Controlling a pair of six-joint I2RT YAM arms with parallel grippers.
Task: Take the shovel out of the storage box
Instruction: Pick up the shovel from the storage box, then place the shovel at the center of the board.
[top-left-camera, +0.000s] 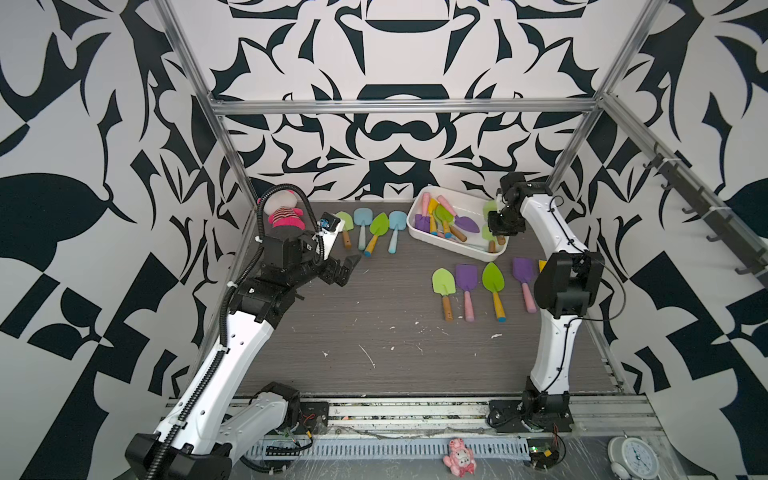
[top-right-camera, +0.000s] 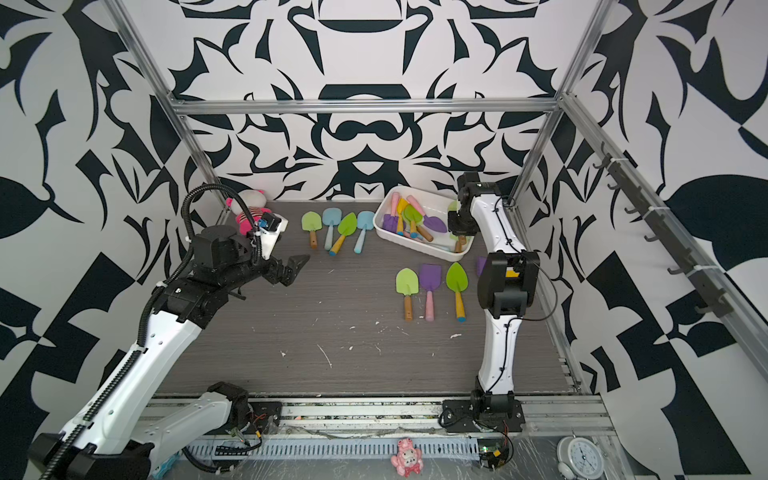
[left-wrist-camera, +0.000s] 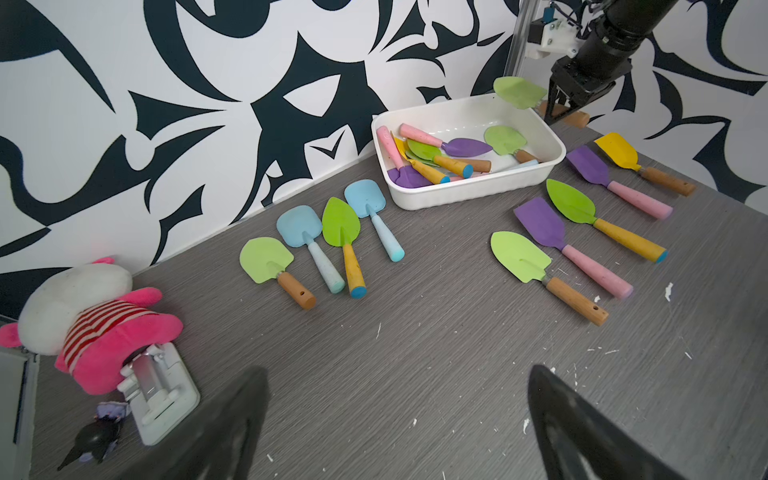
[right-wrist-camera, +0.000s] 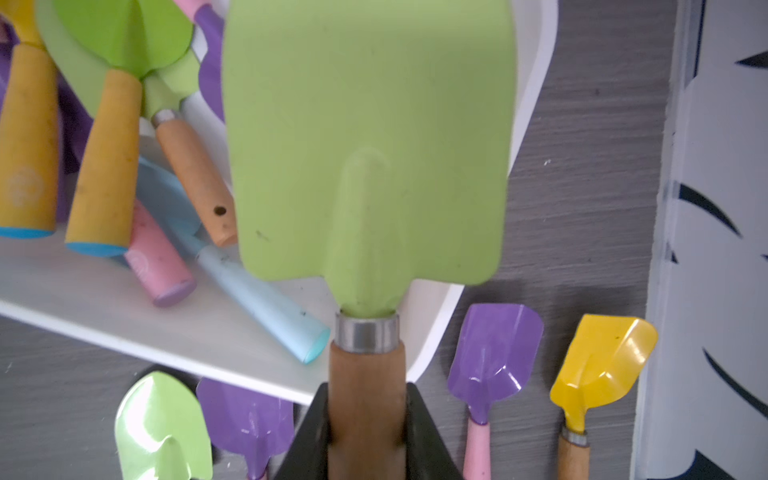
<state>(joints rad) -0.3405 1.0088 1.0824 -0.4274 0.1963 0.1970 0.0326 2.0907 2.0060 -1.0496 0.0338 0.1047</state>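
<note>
Jutting from right hand (right-wrist-camera: 367, 415): shovel (right-wrist-camera: 365, 145)

Honestly, nothing here is properly readable. The little clock (top-left-camera: 634, 457) has dial numerals, but they're too tiny to make out. The yellow handle (right-wrist-camera: 25, 166) and pink handle (right-wrist-camera: 156, 262) in the storage box (right-wrist-camera: 232, 353) carry faint round stamps, illegible.

Box (left-wrist-camera: 469, 194): white. Held shovel (right-wrist-camera: 365, 145): pale green blade, silver collar, brown wood handle. Loose shovels (left-wrist-camera: 340, 224): green, blue, purple, yellow blades; wood, pink, yellow, blue handles. Table (left-wrist-camera: 415, 353): grey woodgrain, white flecks. Walls (left-wrist-camera: 208, 83): white, black swirls. Plush (left-wrist-camera: 104, 332): white, pink, red-and-white stripes. Jaws: black.
</note>
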